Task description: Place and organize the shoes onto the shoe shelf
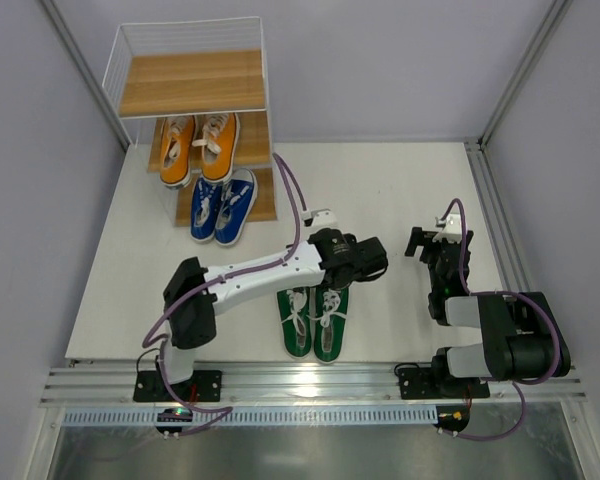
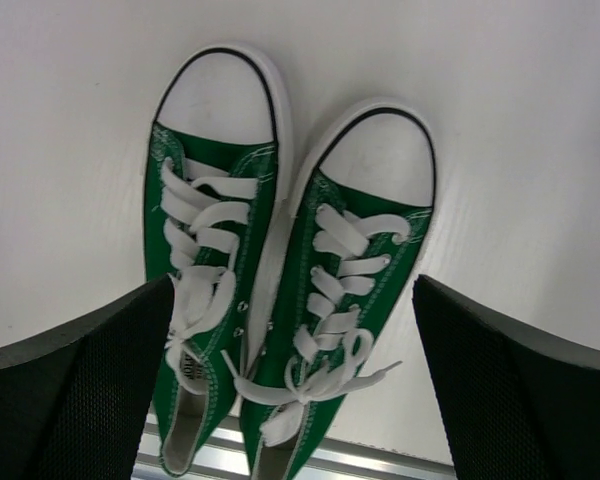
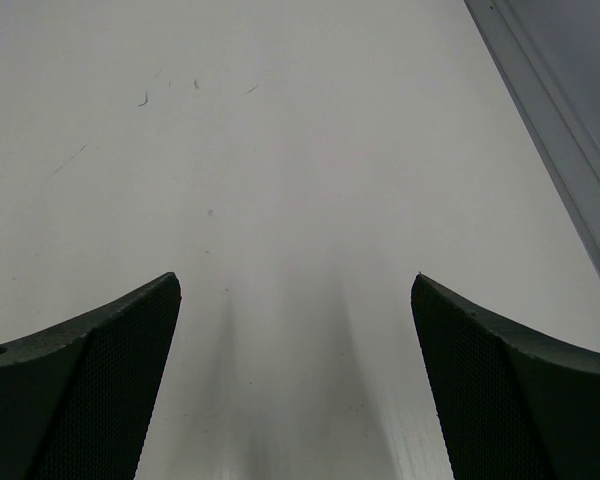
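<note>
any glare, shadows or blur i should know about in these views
top external: soft, even light, sharp throughout, mild sheen on the metal rail; left wrist: green shoes crisp and evenly lit, hardly any shadow; right wrist: table looks glossy, with soft dark streaks and a bright patch below the right gripper.

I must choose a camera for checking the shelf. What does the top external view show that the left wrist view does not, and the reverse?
Only top external: the shoe shelf, top board bare, orange pair on its middle tier, blue pair on its lowest, and the right claw. Only left wrist: the mesh fingers of the open left claw, one on each side of the green pair, and its laces close up. Both: the green pair side by side on the white table, by the near rail.
</note>
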`<state>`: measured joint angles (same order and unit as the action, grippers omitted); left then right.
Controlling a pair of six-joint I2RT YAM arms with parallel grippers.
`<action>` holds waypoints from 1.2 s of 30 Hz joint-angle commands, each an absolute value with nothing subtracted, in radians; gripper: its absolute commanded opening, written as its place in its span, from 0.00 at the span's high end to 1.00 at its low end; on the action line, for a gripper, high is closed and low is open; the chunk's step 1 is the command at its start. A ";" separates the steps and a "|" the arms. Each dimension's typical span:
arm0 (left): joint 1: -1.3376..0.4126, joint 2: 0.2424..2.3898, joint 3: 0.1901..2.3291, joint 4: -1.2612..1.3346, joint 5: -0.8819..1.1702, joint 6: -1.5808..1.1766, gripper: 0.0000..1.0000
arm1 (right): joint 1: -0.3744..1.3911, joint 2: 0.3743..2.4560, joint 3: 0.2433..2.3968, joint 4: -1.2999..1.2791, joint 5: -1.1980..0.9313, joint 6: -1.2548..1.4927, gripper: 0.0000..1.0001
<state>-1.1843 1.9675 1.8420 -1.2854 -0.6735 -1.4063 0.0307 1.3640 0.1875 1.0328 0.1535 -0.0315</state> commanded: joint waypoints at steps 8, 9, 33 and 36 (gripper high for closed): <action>-1.178 1.761 1.583 -1.165 -0.791 -1.011 0.00 | 0.028 1.367 0.207 1.114 0.146 -0.029 0.03; -1.178 1.781 1.609 -1.225 -0.823 -1.110 0.00 | 0.028 1.365 0.207 1.112 0.147 -0.029 0.03; -1.150 1.809 1.434 -0.841 -0.549 -1.078 0.00 | 0.026 1.365 0.207 1.112 0.147 -0.029 0.03; -1.150 1.833 1.427 -0.844 -0.532 -1.083 0.00 | 0.028 1.367 0.207 1.114 0.146 -0.029 0.03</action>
